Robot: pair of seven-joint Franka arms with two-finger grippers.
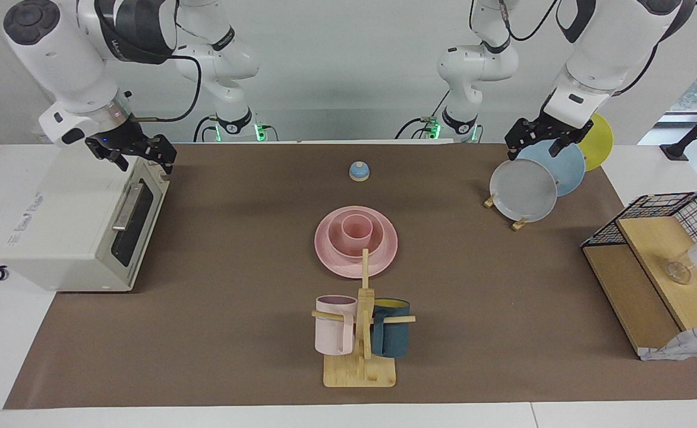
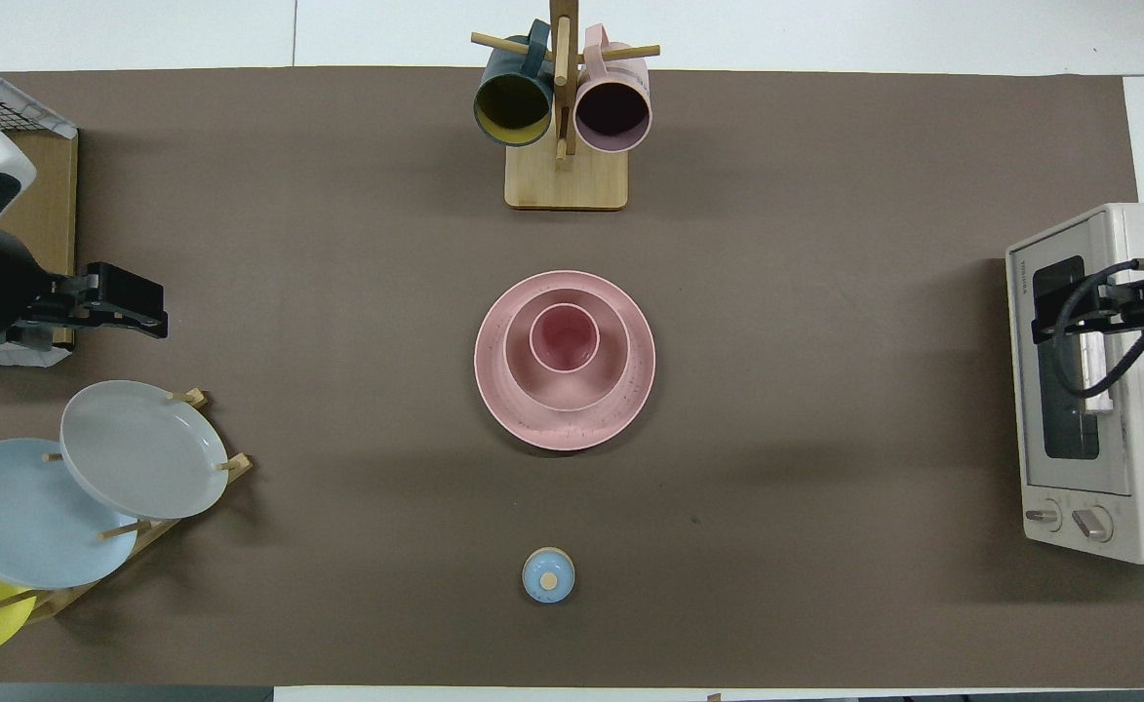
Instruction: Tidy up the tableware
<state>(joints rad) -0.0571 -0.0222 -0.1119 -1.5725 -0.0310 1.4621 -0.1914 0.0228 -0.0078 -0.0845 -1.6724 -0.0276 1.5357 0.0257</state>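
Observation:
The pale-pink set is stacked at the middle of the table. The wide plate [image 1: 384,252] [image 2: 508,414] lies flat, the deep bowl [image 1: 337,238] [image 2: 523,375] sits in it, and the small cup [image 1: 357,230] [image 2: 564,337] stands upright in the bowl. My left gripper [image 1: 532,153] [image 2: 157,312] is open and empty, up in the air over the plate rack at the left arm's end. My right gripper [image 1: 145,161] [image 2: 1132,302] is open and empty, over the toaster oven at the right arm's end. Both are well away from the set.
A wooden mug tree [image 1: 360,368] [image 2: 565,180] holds a pink mug [image 1: 333,327] and a dark-teal mug [image 1: 391,336], farther from the robots than the set. A small blue bell [image 1: 359,171] lies nearer. A rack holds grey [image 1: 523,190], blue and yellow plates. Toaster oven [image 1: 75,226]; wire shelf [image 1: 651,279].

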